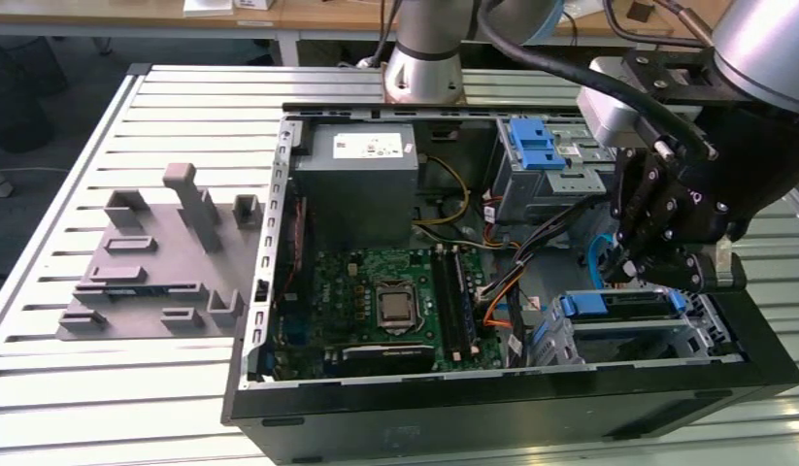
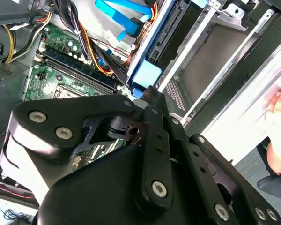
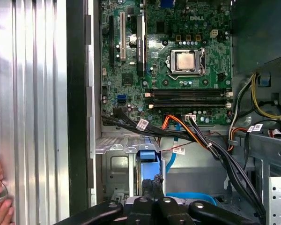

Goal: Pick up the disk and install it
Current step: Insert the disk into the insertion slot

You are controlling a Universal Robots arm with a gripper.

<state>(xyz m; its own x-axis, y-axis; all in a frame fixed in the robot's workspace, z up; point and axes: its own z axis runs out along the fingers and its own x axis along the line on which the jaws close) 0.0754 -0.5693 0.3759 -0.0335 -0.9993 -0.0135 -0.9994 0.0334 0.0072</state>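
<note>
Gripper [image 1: 628, 275] hovering just above hard drive in blue plastic carrier [image 1: 615, 304], standing on edge in grey metal drive cage [image 1: 713, 338]; I'm reading jaws as pinched together, nothing between.

**A robotics lab bench**

The base of a robot arm [image 1: 422, 58] stands on a slatted aluminium table [image 1: 62, 388]. On the table lie an open desktop computer case [image 1: 503, 413], its motherboard [image 1: 373, 301] and cabling bared, and a grey fixture plate [image 1: 153, 272] with moulded holders. Wooden desks [image 1: 309, 12] stand behind the table, as in a shared work room.
</note>
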